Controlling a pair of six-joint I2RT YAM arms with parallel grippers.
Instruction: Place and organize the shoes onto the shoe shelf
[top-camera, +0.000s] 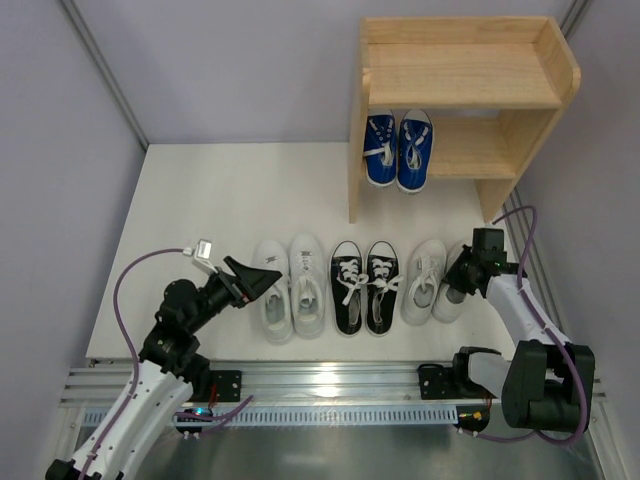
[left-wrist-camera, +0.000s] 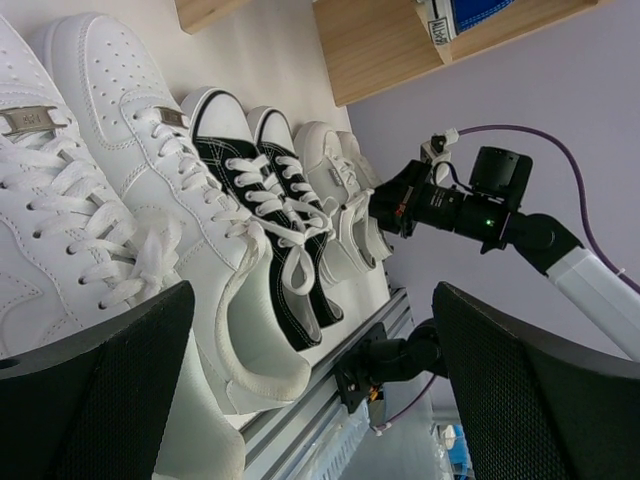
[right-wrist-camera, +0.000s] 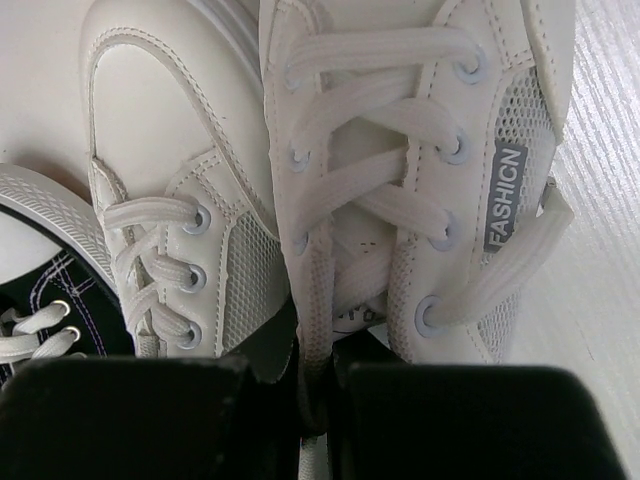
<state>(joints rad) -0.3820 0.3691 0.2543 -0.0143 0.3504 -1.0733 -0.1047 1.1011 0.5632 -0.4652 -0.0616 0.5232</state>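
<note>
I see the shoe shelf (top-camera: 460, 75) with the blue pair (top-camera: 398, 150) on its lower tier, at the left end. In front of the shelf, three pairs sit in a row on the table (top-camera: 200, 200). The small white lace-ups (top-camera: 432, 282) are nearest the shelf, then the black pair (top-camera: 364, 285), then the white leather pair (top-camera: 291, 285) farthest out. My right gripper (right-wrist-camera: 315, 370) is at the laces of one small white shoe. Its fingers are pinched nearly together on what looks like the lace by the tongue. My left gripper (top-camera: 265, 283) hangs at the leather pair's outer shoe, fingers wide apart.
</note>
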